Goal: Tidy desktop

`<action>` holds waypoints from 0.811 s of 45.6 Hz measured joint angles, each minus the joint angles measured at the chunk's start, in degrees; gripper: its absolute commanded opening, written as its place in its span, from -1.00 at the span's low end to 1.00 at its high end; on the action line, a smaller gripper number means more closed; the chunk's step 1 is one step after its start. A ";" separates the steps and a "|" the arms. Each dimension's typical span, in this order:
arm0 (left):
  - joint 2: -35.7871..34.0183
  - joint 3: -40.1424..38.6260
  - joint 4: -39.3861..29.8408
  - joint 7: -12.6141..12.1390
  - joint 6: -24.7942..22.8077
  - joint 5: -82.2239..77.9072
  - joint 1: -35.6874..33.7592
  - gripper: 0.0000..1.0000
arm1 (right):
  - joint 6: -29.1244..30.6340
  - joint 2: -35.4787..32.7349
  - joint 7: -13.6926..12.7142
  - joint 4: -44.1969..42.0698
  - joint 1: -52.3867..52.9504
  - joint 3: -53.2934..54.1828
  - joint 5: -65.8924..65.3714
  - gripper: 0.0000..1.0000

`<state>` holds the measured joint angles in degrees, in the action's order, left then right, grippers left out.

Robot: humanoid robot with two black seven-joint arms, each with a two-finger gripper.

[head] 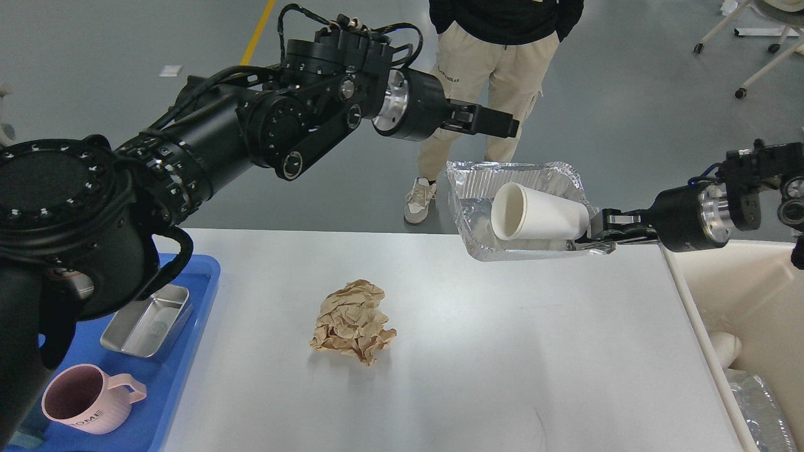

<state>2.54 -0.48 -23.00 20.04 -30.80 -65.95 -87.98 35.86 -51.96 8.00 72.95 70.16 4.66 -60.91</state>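
White desktop [502, 351] filling the lower centre, crumpled brown paper [353, 321] mid-table, right gripper [593, 233] at 2 o'clock apparently pinching a foil tray [502, 179] holding a tipped paper cup [537, 212], left gripper [496, 123] at 12 o'clock empty, gap unclear.

Colours across the desktop [502, 351]

Smooth white desktop, a crumpled tan paper ball [353, 321], a white paper cup [537, 220] with cream inside, lying in a shiny silver foil tray [477, 188]. Blue plastic tray [182, 376] with a silver steel tin [147, 320] and a dusty pink mug [88, 408] with dark lettering. Beige bin [747, 295]. Black arms with silver wrist rings.
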 measured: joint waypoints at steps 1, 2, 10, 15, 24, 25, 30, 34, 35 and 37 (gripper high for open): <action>-0.66 -0.08 -0.15 -0.79 -0.16 0.11 0.63 0.94 | 0.00 0.00 0.00 0.00 0.02 0.00 0.00 -1.00; -1.20 -0.12 -0.31 -1.23 -0.31 0.22 1.14 0.94 | 0.00 0.00 0.00 0.00 0.04 0.00 0.00 -1.00; -12.06 -0.45 -9.29 -2.12 -2.59 0.64 7.55 0.94 | 0.00 0.00 0.00 -0.05 0.07 -0.07 0.00 -1.00; -21.87 -1.14 -19.74 -2.33 -2.78 0.62 12.17 0.94 | 0.00 0.08 0.00 -0.25 0.07 -0.20 0.00 -1.00; -40.51 -6.30 -37.06 -3.30 -1.65 0.41 22.70 0.94 | 0.00 0.53 0.00 -0.52 0.00 -0.35 -0.02 -1.00; -42.74 -7.41 -38.65 -3.63 -1.30 0.41 24.35 0.94 | 0.00 0.57 0.00 -0.52 -0.01 -0.35 -0.02 -1.00; -51.28 -13.93 -44.81 -5.59 1.02 0.52 33.29 0.94 | 0.00 0.60 0.00 -0.53 -0.09 -0.34 -0.02 -1.00; -56.05 -20.13 -48.51 -6.91 2.80 0.70 41.59 0.94 | 0.00 0.50 -0.02 -0.53 -0.31 -0.34 -0.02 -1.00; -56.90 -21.69 -49.16 -7.18 3.26 0.79 43.51 0.94 | 0.00 0.46 -0.02 -0.53 -0.38 -0.34 -0.02 -1.00; -58.18 -24.82 -50.03 -7.72 4.26 1.22 47.25 0.94 | 0.00 0.41 -0.02 -0.53 -0.47 -0.34 -0.02 -1.00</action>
<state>-55.64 -25.30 -73.04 12.32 -26.54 -64.73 -40.73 35.86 -51.54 7.98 72.41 69.69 4.32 -60.92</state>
